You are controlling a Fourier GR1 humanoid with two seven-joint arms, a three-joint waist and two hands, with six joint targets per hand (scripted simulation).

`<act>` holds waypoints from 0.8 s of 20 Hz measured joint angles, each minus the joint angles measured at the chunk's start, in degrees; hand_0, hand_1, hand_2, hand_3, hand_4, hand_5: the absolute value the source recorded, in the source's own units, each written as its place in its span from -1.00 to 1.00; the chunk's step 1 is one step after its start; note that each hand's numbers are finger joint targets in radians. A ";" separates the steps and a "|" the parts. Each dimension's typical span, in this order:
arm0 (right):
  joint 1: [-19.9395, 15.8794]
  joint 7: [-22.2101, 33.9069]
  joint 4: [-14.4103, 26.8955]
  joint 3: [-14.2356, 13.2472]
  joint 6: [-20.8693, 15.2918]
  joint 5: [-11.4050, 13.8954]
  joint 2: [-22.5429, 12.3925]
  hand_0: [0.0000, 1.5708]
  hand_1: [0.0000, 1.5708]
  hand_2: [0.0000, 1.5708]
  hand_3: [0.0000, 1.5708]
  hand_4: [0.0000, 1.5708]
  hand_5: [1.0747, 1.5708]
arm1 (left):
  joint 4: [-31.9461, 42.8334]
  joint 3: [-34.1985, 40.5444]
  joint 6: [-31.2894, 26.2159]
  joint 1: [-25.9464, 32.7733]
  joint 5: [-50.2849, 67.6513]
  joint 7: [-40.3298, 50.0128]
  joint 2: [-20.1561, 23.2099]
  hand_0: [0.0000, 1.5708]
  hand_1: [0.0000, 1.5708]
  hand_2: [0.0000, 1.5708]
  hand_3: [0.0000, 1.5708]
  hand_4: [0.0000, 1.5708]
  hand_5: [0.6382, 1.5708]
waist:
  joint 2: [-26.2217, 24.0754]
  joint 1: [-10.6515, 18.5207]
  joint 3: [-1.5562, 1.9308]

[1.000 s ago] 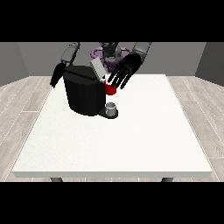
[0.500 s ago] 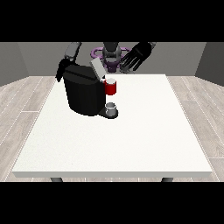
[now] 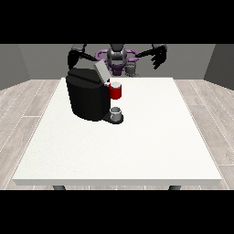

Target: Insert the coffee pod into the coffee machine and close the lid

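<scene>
Black is the body of the coffee machine (image 3: 87,98), which you will find standing on the white table (image 3: 137,141) toward the view's left and far half. Its lid (image 3: 101,71) is a grey flap, raised and tilted at the machine's top; the lid is not closed. You will note a red thing at the machine (image 3: 116,91), sitting at the machine's front upper edge just below that flap. Beneath it, on the machine's base, sits a small grey thing (image 3: 116,112); you cannot tell from this view whether it is the pod, so no location for the pod is recorded.

You see the hand at the view's right (image 3: 159,55) raised above the table's far edge, well apart from the machine, its fingers spread and hanging downward, holding nothing. The hand at the view's left (image 3: 73,57) is raised above and behind the machine, clearly visible, but you cannot tell how its fingers lie or whether it touches the machine.
</scene>
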 measured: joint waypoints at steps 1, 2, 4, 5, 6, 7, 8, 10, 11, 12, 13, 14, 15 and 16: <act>-0.09 0.61 -0.70 0.47 0.37 -0.15 0.27 -1.00 -1.00 -1.00 -1.00 -1.00 1.00 | 0.04 0.19 -0.34 1.30 0.57 0.21 -0.60 -1.00 -1.00 -1.00 -1.00 -0.53 1.00 | -1.44 0.57 0.01; -0.73 1.29 -1.12 0.42 1.22 -0.56 -0.26 -1.00 -1.00 -1.00 -1.00 -1.00 1.00 | 0.01 0.33 -1.03 2.04 1.15 0.77 -1.05 -1.00 -1.00 -1.00 -1.00 -0.59 1.00 | -2.57 1.58 0.03; -1.22 1.79 -2.00 1.29 2.37 -0.37 -0.74 -1.00 -1.00 -1.00 -1.00 -0.75 1.00 | 0.09 -0.22 -0.61 5.07 1.87 0.72 -2.51 -1.00 -1.00 -1.00 -1.00 -0.50 1.00 | -4.06 2.55 0.04; -1.62 2.71 -2.84 1.82 3.21 -0.50 -0.97 -1.00 -1.00 -1.00 -1.00 -0.80 1.00 | -0.20 -0.07 -0.71 6.01 2.28 1.01 -2.41 -1.00 -1.00 -1.00 -1.00 -0.51 1.00 | -4.67 2.73 0.05; -1.71 3.00 -2.96 2.09 3.69 -0.22 -1.50 -1.00 -1.00 -1.00 -1.00 -0.86 1.00 | -0.44 -0.66 -0.89 7.39 2.60 0.91 -2.99 -1.00 -1.00 -1.00 -1.00 -0.47 1.00 | -5.72 3.58 0.06; -2.48 3.91 -3.73 2.12 4.92 -0.57 -2.43 -1.00 -1.00 -1.00 -1.00 -0.68 1.00 | -0.84 -0.71 -0.69 8.38 2.88 0.96 -3.33 -1.00 -1.00 -1.00 -1.00 -0.47 1.00 | -5.96 3.74 0.08; -2.87 3.82 -4.01 2.23 5.33 -0.44 -2.87 -1.00 -1.00 -1.00 -1.00 -0.70 1.00 | -1.51 -0.94 -0.87 9.19 3.43 1.06 -3.73 -1.00 -1.00 -1.00 -1.00 -0.49 1.00 | -5.98 4.30 0.07; -4.44 3.69 -3.69 1.14 6.71 -0.89 -4.88 -1.00 -1.00 -1.00 -1.00 -1.00 1.00 | -2.93 -2.12 -0.89 10.45 5.10 1.23 -4.28 -1.00 -1.00 -1.00 -1.00 -0.55 1.00 | -5.52 5.33 0.08; -4.93 4.16 -3.69 1.04 6.75 -0.79 -5.16 -1.00 -1.00 -1.00 -1.00 -1.00 1.00 | -4.08 -2.15 -1.71 10.82 5.86 1.92 -4.08 -1.00 -1.00 -1.00 -1.00 -0.53 1.00 | -5.39 5.92 0.08; -6.07 4.77 -3.01 0.37 6.95 -1.18 -5.63 -1.00 -1.00 -1.00 -1.00 -1.00 1.00 | -4.93 -2.94 -1.37 10.85 7.24 2.72 -4.28 -1.00 -1.00 -1.00 -1.00 -0.45 1.00 | -5.08 6.36 0.09; -7.46 5.49 -2.52 -0.50 6.88 -1.53 -6.22 -1.00 -1.00 -1.00 -1.00 -1.00 1.00 | -6.02 -3.51 -1.62 11.11 7.95 3.20 -4.48 -1.00 -1.00 -1.00 -1.00 -0.42 1.00 | -4.52 7.06 0.10; -7.64 5.17 -1.99 -1.18 7.03 -1.88 -6.64 -1.00 -1.00 -1.00 -1.00 -1.00 1.00 | -7.49 -3.85 -2.34 11.71 8.50 3.73 -4.45 -1.00 -1.00 -1.00 -1.00 -0.48 1.00 | -3.98 7.64 0.08; -8.64 5.27 -1.01 -1.50 6.51 -1.92 -6.37 -1.00 -1.00 -1.00 -1.00 -0.86 1.00 | -8.29 -5.32 -1.61 12.13 9.66 4.08 -4.59 -1.00 -1.00 -1.00 -1.00 -0.51 1.00 | -3.43 8.00 0.10; -9.54 5.78 -0.14 -2.23 6.70 -2.46 -6.77 -1.00 -1.00 -1.00 -1.00 -0.78 1.00 | -9.45 -6.21 -1.55 12.43 10.41 4.92 -4.72 -1.00 -1.00 -1.00 -1.00 -0.54 1.00 | -3.04 8.58 0.10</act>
